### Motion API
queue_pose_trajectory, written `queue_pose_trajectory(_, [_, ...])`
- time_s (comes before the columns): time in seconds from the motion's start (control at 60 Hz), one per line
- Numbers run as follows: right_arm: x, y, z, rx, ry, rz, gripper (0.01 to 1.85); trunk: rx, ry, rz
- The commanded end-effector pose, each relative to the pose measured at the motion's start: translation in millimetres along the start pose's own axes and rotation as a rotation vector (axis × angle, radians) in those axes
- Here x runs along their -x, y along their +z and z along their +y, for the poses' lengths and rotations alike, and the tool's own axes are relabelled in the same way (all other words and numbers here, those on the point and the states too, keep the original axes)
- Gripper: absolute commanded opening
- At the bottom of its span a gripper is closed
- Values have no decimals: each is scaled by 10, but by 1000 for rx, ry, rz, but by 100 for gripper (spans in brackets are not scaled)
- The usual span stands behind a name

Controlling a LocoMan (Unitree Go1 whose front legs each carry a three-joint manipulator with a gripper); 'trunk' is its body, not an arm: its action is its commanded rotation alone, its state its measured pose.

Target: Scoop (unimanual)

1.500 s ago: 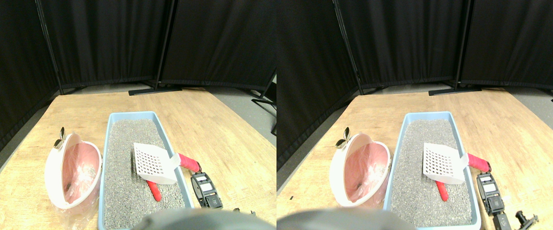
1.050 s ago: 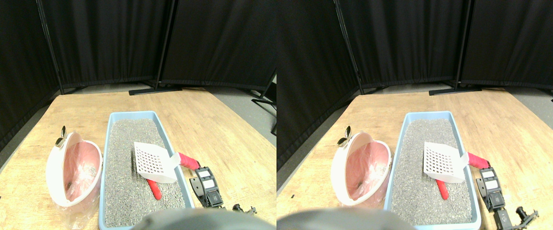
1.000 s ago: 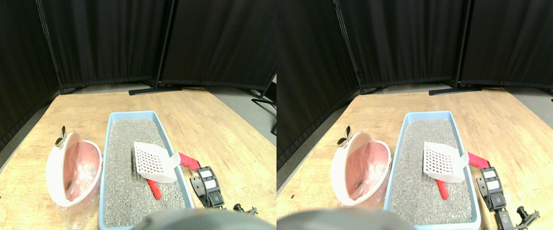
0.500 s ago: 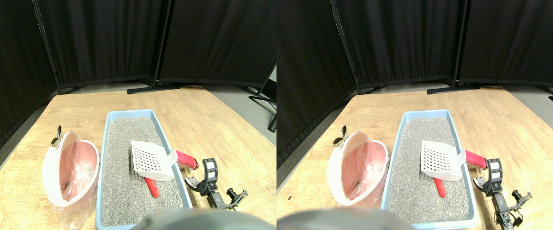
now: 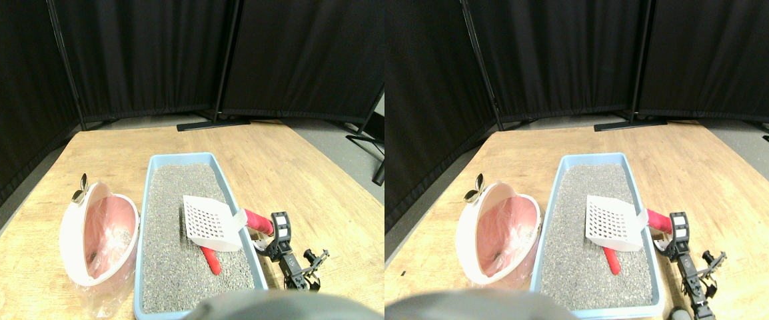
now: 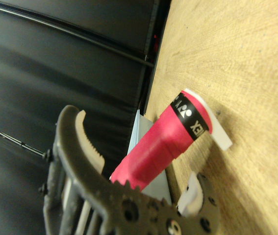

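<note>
Jaws stand apart on my right gripper (image 5: 276,233) beside one scoop's red handle (image 5: 259,223); I count one litter tray (image 5: 151,200), one pink bin (image 5: 94,243).

My black gripper (image 5: 280,230) nears a red handle (image 5: 259,223); white perforated scoop (image 5: 210,223), grey litter (image 5: 184,267), pale-blue tray (image 5: 147,200), pink bin (image 5: 99,237)

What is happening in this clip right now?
The robot's right pincer has come up beside the red wrapped handle of the white slotted plastic scoop, jaws open and not yet gripping it. The scoop rests on grey litter in the light blue rectangular tray, over a red stick-shaped object. A white bin with pink liner lies tilted alongside.
</note>
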Motion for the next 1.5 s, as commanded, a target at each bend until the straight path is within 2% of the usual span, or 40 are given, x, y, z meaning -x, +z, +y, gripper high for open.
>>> queue_pose_trajectory(0.017, [-43, 12, -27, 8, -11, -1, 97, 21, 7, 14])
queue_pose_trajectory(0.45, [-195, -58, -52, -30, -66, 56, 100, 25, 13, 20])
queue_pose_trajectory(0.583, [-218, -71, -32, -32, -55, 58, 101, 26, 19, 21])
queue_pose_trajectory(0.767, [-294, -56, 2, -53, -42, 74, 100, 27, 25, 9])
queue_pose_trajectory(1.2, [-444, -57, -32, -63, -61, 80, 96, 22, 21, 12])
queue_pose_trajectory(1.233, [-441, -56, -30, -68, -82, 84, 95, 21, 21, 13])
queue_pose_trajectory(1.333, [-448, -78, -44, -49, -61, 63, 76, 20, 21, 14])
queue_pose_trajectory(1.35, [-453, -91, -52, -38, -53, 58, 64, 20, 21, 14])
queue_pose_trajectory(1.367, [-451, -90, -51, -15, -55, 60, 36, 18, 22, 15])
queue_pose_trajectory(1.383, [-451, -90, -51, -15, -55, 60, 36, 18, 22, 15])
queue_pose_trajectory(1.4, [-447, -89, -48, 1, -58, 59, 14, 18, 22, 15])
queue_pose_trajectory(1.417, [-447, -89, -48, 1, -58, 59, 14, 18, 22, 15])
queue_pose_trajectory(1.433, [-441, -84, -41, -1, -54, 53, 5, 16, 23, 17])
queue_pose_trajectory(1.5, [-441, -85, -44, -4, -31, 42, 5, 16, 23, 17])
